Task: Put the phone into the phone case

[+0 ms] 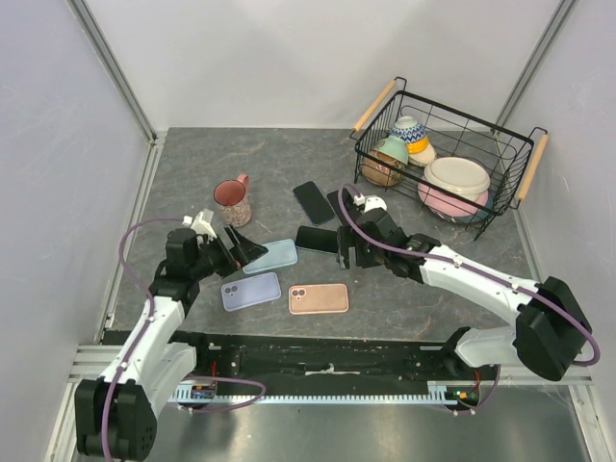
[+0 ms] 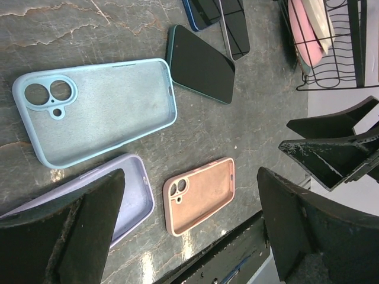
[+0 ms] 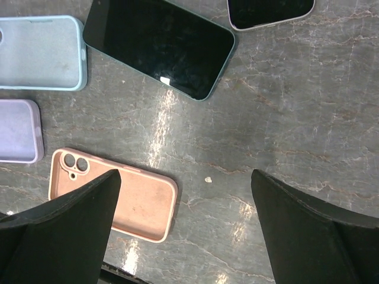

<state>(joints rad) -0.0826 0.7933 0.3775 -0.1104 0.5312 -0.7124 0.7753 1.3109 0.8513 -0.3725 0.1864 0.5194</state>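
Phone cases (image 1: 270, 256) three; phones (image 1: 316, 239) three; mug (image 1: 233, 200) one; basket (image 1: 438, 109) one.

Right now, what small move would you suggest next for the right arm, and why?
Probably shift the open right jaws over the green-edged phone: they hold nothing, and that phone lies flat beside the empty light blue case.
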